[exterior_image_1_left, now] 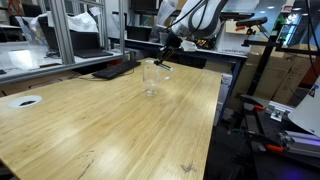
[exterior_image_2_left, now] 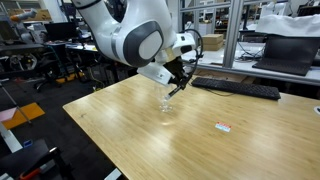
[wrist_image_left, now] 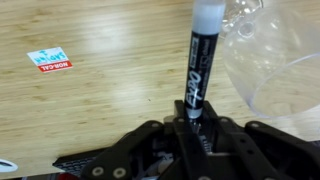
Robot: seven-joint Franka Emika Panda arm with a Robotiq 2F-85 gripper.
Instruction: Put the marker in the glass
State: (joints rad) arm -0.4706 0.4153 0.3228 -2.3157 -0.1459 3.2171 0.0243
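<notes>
- The gripper [wrist_image_left: 190, 128] is filling the bottom of the wrist view, its fingers pressing in on the lower end of the marker [wrist_image_left: 198, 70] and pinching it.
- The marker is pointing away from the fingers, black barrel with white lettering first and the whitish end farthest out. It is being held above the table [wrist_image_left: 90, 105], not resting on it.
- The glass [wrist_image_left: 275, 60] is showing just beside the marker's whitish end. Its clear wall is blurring the wood grain behind it, and I cannot tell whether the tip is touching the rim.
- In both exterior views the glass [exterior_image_1_left: 150, 77] [exterior_image_2_left: 166, 106] is standing upright on the wooden table, with the gripper [exterior_image_2_left: 178, 84] hanging just above and beside its rim.
- A small red-and-white sticker [wrist_image_left: 48, 60] [exterior_image_2_left: 223, 126] is lying flat on the wood, well apart from the glass.
- A black keyboard [exterior_image_2_left: 235, 88] [exterior_image_1_left: 115, 70] is sitting farther off, near the table's edge.
- A white round object [exterior_image_1_left: 25, 101] is lying near another edge, well apart from the glass.
</notes>
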